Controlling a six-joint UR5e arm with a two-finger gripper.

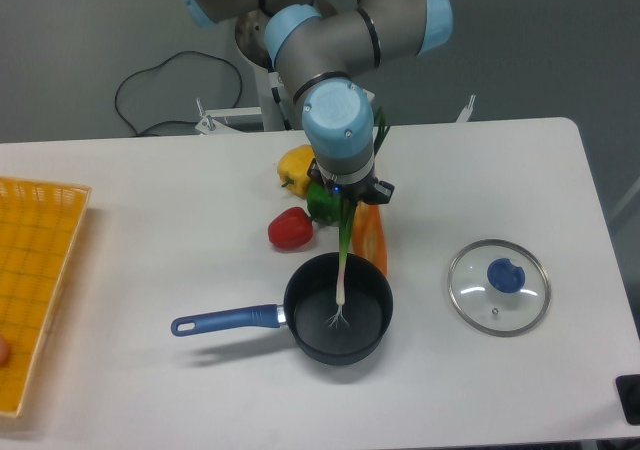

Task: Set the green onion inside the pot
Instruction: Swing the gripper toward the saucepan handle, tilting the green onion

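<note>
The green onion (pixel 343 260) hangs upright from my gripper (pixel 347 198). Its white bulb end and roots reach down inside the pot (pixel 304 322), and its dark green tips stick up past the wrist. The pot is a small black saucepan at the front centre of the table, with a blue handle (pixel 225 320) pointing left. The gripper is directly above the pot's far rim and shut on the onion's stalk. The wrist hides most of the fingers.
An orange carrot (pixel 371 238) and a green pepper (pixel 322 202) lie just behind the pot, under the gripper. A red pepper (pixel 290 228) and a yellow pepper (pixel 296 166) are to their left. The glass lid (pixel 499 286) lies to the right. An orange basket (pixel 35 280) is at the left edge.
</note>
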